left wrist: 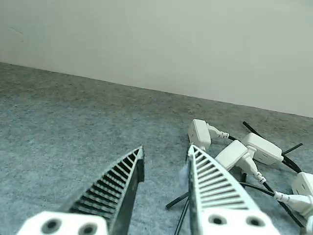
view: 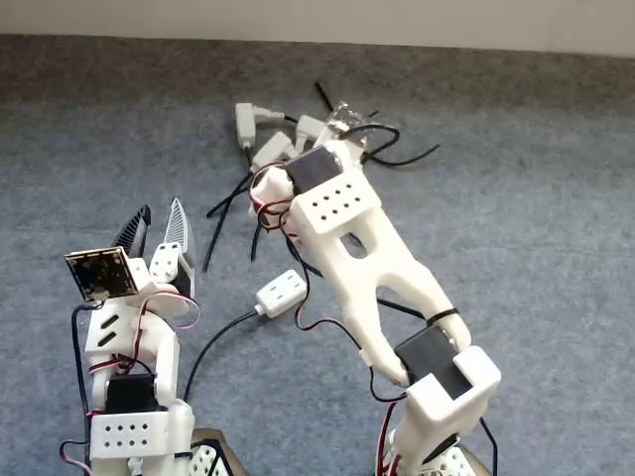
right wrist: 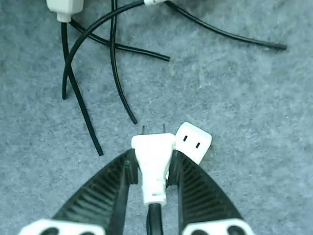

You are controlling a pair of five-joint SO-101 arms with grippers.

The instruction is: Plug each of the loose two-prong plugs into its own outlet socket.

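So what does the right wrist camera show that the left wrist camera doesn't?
Only the right wrist view: the right jaws shut on a white two-prong plug, with a white socket lying right beside its prongs.

Only the left wrist view: the left jaws open and empty, a pale wall behind, and a cluster of white plugs and sockets farther off.

Both: the grey carpet and loose black cords.

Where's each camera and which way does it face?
High view: overhead, looking down on the table; left arm, right arm.
Left wrist view: on the left arm, facing the wall past the plug pile; open left gripper.
Right wrist view: on right arm, looking down; right gripper shut on a plug.
Shared: plug pile, high and left wrist.
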